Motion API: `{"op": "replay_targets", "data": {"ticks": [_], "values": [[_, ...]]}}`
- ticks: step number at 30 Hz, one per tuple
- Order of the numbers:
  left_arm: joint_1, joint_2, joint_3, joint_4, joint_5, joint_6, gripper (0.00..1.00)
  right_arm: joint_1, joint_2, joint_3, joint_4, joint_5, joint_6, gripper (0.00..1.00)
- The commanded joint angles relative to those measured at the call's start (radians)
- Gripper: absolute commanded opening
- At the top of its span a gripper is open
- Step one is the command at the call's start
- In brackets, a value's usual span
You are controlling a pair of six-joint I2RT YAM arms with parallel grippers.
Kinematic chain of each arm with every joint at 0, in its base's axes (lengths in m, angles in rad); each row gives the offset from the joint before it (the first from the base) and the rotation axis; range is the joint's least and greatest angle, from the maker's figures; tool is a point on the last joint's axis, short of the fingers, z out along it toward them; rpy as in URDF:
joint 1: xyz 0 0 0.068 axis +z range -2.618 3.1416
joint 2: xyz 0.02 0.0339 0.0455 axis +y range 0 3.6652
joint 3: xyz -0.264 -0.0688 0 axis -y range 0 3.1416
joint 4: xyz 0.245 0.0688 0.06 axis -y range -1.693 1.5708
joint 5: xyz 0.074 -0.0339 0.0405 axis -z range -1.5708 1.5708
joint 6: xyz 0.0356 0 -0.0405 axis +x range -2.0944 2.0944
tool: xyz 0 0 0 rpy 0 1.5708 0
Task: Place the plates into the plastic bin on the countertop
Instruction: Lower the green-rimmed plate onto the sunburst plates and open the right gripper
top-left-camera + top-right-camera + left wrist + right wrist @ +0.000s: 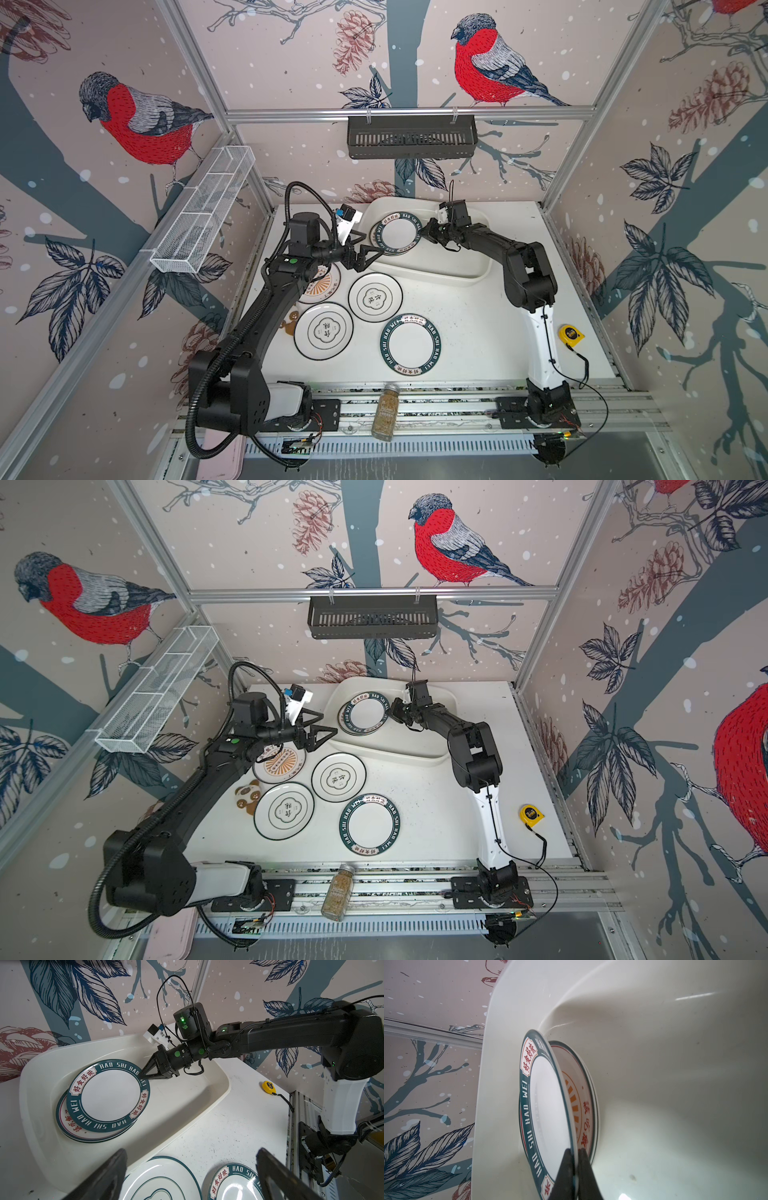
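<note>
The right gripper point(575, 1150) is clenched on the rim of a green-lettered plate point(548, 1105). One finger is over the rim and the other under it. From the fingers the plate stretches straight ahead, towards the end wall of the bin point(469, 249). It is round, so it has no long axis to line up.

Just beneath it, offset a little past the fingertips, lies an orange sunburst plate point(583, 1109), flat on the bin floor. There may be another under that, but the edges are too close to tell. The held plate seems slightly raised on the finger side. Letting go should drop it onto the stack, and the fingers would then pull back the way they point. The rest of the bin behind the fingers is bare.

The left gripper point(368, 245) is spread wide and holds nothing, hovering at the bin's near rim. Just behind and below its fingers on the countertop point(469, 324) is a second sunburst plate point(324, 286), half hidden by the arm. Further back are two flower plates point(375, 297) and, furthest, a second lettered plate point(410, 345). The left arm is the nearer one to all four.
</note>
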Motion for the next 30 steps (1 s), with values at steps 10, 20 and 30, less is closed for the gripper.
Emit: {"op": "replay_targets", "data": {"ticks": [10,20,30], "values": [[-0.001,-0.01,-0.004,0.051,0.031,-0.009,0.96,0.006,0.017,0.039,-0.031,-0.01,-0.022,0.13],[0.0,-0.01,-0.01,0.059,0.032,-0.013,0.96,0.008,0.029,0.047,-0.049,-0.004,-0.026,0.19],[-0.001,-0.007,-0.011,0.064,0.033,-0.012,0.96,0.009,0.039,0.073,-0.074,-0.001,-0.032,0.26]]}}
